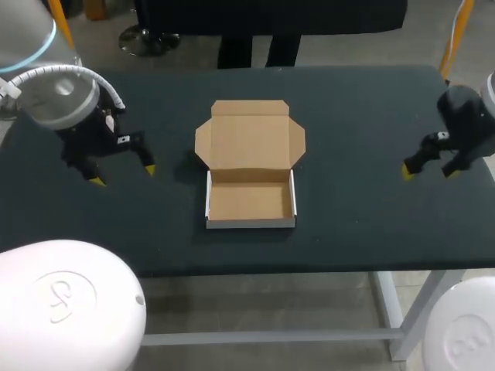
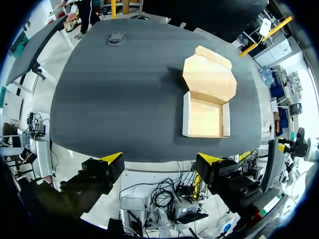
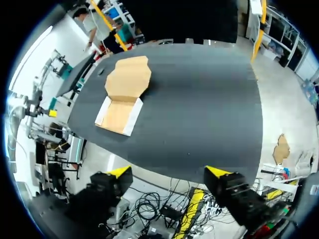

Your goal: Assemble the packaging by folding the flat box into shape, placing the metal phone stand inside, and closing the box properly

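Left claw [image 2: 160,158] noted first: it hangs above the bench's [image 1: 348,116] left side, fingers spread, nothing between them. The right claw [image 3: 168,172] hangs above the right side in the same condition, released and empty. Both stand well apart from the box [image 1: 249,154].

The box sits mid-bench. Its shallow tray is formed, with walls up on the near side. The lid [image 1: 249,131] lies open and flat toward the far edge, with its side flaps and front tab splayed out. The tray is empty.

A small flat grey item near the far left corner, seen only from the wrists, appears to be the phone stand [image 2: 115,38]. From above, the left arm covers that corner. The item is well apart from the box.

Risks observed:
- The stand lies low against the bench. A pinch from above may skid off it or push it over the far edge.
- The box is light and unrestrained. A one-sided push on the lid would likely slide the whole tray rather than fold the hinge, unless the other claw braces it.
- The splayed flaps may land outside the tray walls on closing, leaving the lid sprung or crushing a wall.
- A stand set down hard or off-centre could knock a folded wall back open.
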Controlling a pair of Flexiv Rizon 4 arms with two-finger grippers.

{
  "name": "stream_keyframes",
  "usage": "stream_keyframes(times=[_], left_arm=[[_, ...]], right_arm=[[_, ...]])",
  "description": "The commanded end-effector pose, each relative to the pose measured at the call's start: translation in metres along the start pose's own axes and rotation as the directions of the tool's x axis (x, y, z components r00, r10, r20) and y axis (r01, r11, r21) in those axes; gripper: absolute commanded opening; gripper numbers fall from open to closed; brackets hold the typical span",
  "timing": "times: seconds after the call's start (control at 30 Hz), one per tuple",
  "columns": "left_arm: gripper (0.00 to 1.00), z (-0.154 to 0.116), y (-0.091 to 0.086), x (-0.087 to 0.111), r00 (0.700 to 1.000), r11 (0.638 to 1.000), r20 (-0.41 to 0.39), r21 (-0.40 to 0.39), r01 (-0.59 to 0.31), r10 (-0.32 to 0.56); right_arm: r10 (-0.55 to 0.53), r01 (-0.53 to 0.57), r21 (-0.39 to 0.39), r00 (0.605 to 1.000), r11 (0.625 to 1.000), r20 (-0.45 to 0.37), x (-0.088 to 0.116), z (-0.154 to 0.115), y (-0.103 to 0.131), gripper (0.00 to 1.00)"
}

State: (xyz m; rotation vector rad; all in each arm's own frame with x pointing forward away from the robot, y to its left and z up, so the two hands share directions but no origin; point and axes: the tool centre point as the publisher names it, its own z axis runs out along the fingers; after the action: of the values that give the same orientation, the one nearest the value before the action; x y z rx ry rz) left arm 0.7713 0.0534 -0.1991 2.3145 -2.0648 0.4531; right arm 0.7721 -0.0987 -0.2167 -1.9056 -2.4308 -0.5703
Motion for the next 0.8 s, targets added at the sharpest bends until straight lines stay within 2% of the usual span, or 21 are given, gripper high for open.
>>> stream_keyframes(times=[0.03,0.8], left_arm=[[1.0,-0.0053,0.0077,-0.0033,1.0,1.0,0.002,0.025,0.006,-0.007],[1.0,-0.0024,0.0034,-0.0113,0.999,1.0,0.038,0.018,0.018,-0.019]], right_arm=[[0.003,-0.003,0.01,1.0,1.0,0.006,0.0054,-0.0094,-0.0005,1.0],[0.027,-0.027,0.026,1.0,0.999,0.0,0.0049,-0.0072,-0.0028,1.0]])
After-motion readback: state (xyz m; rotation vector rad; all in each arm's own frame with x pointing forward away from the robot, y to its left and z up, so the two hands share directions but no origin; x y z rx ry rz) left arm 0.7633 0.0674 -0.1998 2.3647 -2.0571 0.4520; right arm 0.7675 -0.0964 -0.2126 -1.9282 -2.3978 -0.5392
